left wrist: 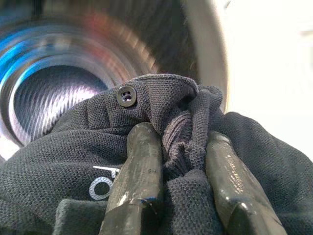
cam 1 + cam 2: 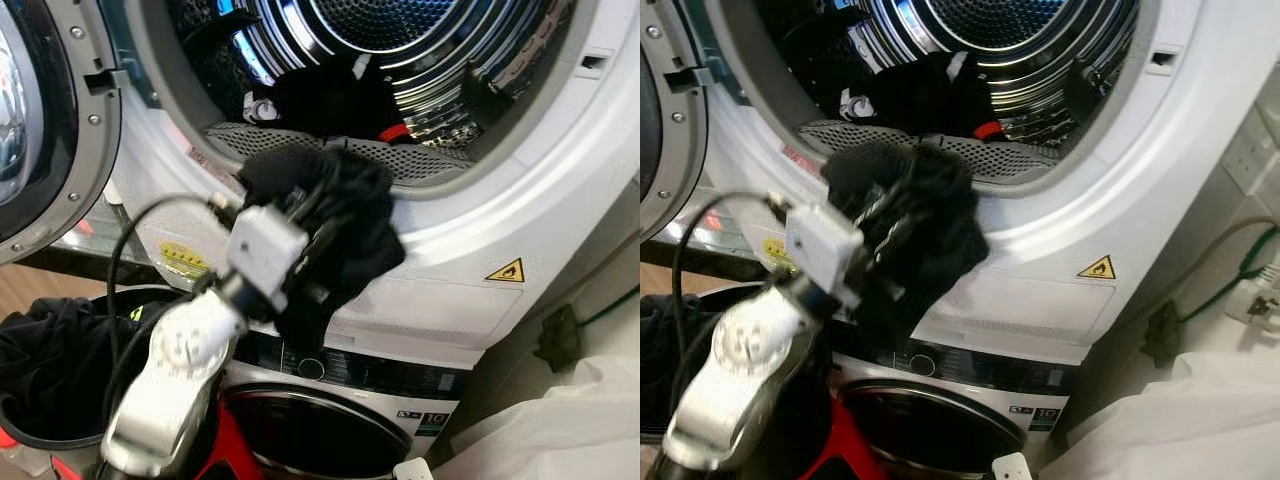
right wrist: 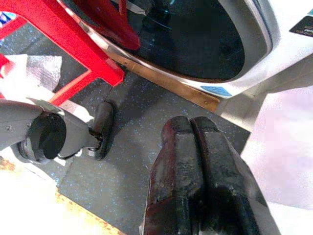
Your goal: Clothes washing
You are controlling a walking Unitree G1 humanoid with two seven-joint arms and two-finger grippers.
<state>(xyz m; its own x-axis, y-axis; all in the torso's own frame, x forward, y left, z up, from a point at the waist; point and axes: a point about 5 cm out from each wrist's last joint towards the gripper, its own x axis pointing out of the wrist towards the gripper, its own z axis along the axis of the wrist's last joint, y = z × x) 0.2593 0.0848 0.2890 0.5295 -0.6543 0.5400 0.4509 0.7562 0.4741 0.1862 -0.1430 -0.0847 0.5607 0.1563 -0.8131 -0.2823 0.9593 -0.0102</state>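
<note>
My left gripper [image 2: 305,215] is shut on a black polo shirt [image 2: 345,235], held up just below the lower rim of the open upper drum [image 2: 420,165]. In the left wrist view the two fingers [image 1: 139,166] pinch the knit fabric [image 1: 58,161] near a small black button [image 1: 126,95]. Dark clothes [image 2: 330,100] lie inside the drum. A bin with more dark clothes [image 2: 50,360] stands at the lower left. My right gripper [image 3: 195,147] hangs shut and empty above the grey floor.
The upper machine's round door [image 2: 40,130] stands open to the left. A second machine [image 2: 330,400] with a dark round door sits below. A red frame [image 3: 73,44] stands by the lower machine. White cloth [image 2: 570,420] lies at the lower right.
</note>
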